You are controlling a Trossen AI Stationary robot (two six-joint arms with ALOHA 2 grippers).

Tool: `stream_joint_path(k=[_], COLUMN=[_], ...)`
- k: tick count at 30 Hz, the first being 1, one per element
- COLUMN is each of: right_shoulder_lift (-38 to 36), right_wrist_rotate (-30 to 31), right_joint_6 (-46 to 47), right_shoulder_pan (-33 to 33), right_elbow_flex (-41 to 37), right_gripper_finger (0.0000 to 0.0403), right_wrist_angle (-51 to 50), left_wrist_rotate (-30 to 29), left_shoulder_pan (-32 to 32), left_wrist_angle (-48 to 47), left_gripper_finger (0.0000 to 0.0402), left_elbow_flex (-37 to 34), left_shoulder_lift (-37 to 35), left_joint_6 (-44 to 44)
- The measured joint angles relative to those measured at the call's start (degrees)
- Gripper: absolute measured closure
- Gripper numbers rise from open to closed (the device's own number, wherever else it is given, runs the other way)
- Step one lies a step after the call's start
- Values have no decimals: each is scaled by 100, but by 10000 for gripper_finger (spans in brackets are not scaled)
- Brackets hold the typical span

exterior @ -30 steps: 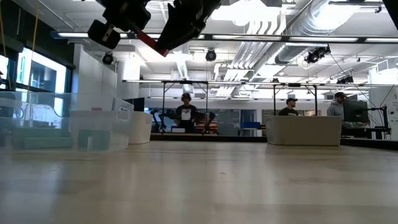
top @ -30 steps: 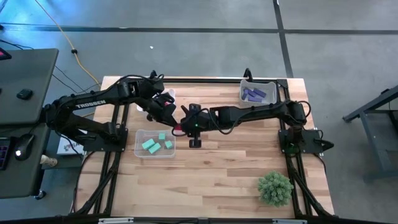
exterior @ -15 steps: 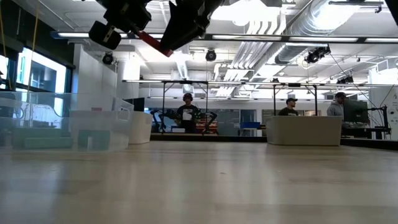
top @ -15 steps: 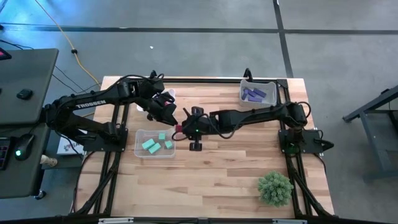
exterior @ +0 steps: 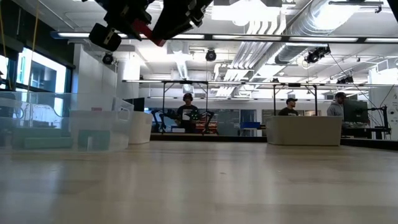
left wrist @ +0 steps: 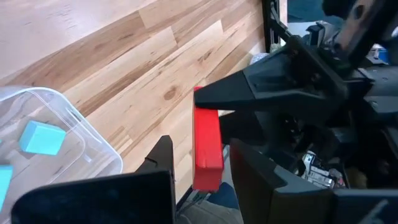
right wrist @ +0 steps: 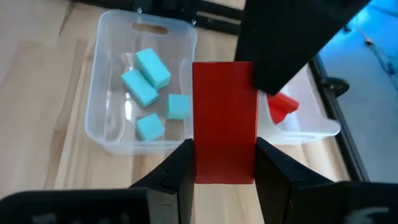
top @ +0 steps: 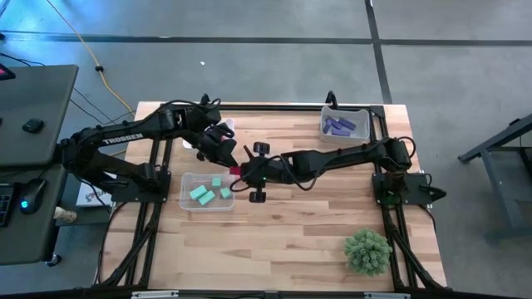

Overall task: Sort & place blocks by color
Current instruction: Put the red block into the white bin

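A red bar [right wrist: 224, 118] is held high above the table between the two arms, near the middle of the table [top: 235, 170]. My right gripper [right wrist: 224, 149] reaches in from the table's right and is shut on it [top: 248, 172]. My left gripper [left wrist: 202, 146] is open, its fingers on either side of the bar's free end [left wrist: 208, 168], with narrow gaps showing. Several teal blocks [right wrist: 149, 84] lie in a clear bin [top: 206, 193]. Purple blocks [top: 339, 126] fill a far-right bin. One red block [right wrist: 283, 106] sits in a third bin. My right gripper pinches the red bar's near end [right wrist: 224, 168] between its two fingers [right wrist: 180, 168], which lie along the bar. It comes slanting down from the table's right. The bar juts forward past the fingertips, lifted clear of the table [exterior: 146, 31].
The teal bin's rim [right wrist: 102, 93] lies just below and nearer than the grippers. The red bin [right wrist: 311, 124] is under my left arm. A green spiky plant ball [top: 367, 249] stands at the near right. Bare wood [top: 283, 232] spreads across the near half.
My right gripper has carried the red bar a little toward the table's left and upward, bringing its free end in between my left gripper's open fingers. My left arm has stayed about where it was.
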Motion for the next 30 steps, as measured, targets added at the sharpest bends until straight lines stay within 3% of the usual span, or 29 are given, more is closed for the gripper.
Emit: stream_joint_path(k=[10, 23, 30], right_shoulder_lift=[-7, -9, -9], right_wrist_rotate=[4, -76, -59], right_joint_6=[-149, -131, -131], right_shoulder_pan=[-129, -155, -155], right_elbow_flex=[-1, -1, -5], right_gripper_finger=[296, 296, 296], right_wrist_angle=[197, 227, 200], left_wrist_rotate=[5, 22, -145], left_shoulder_pan=[-55, -59, -141], left_wrist_angle=[28, 63, 49], left_gripper_finger=[333, 395, 400], left_elbow_flex=[0, 4, 4], left_shoulder_lift=[204, 251, 250], left_joint_6=[156, 581, 1011])
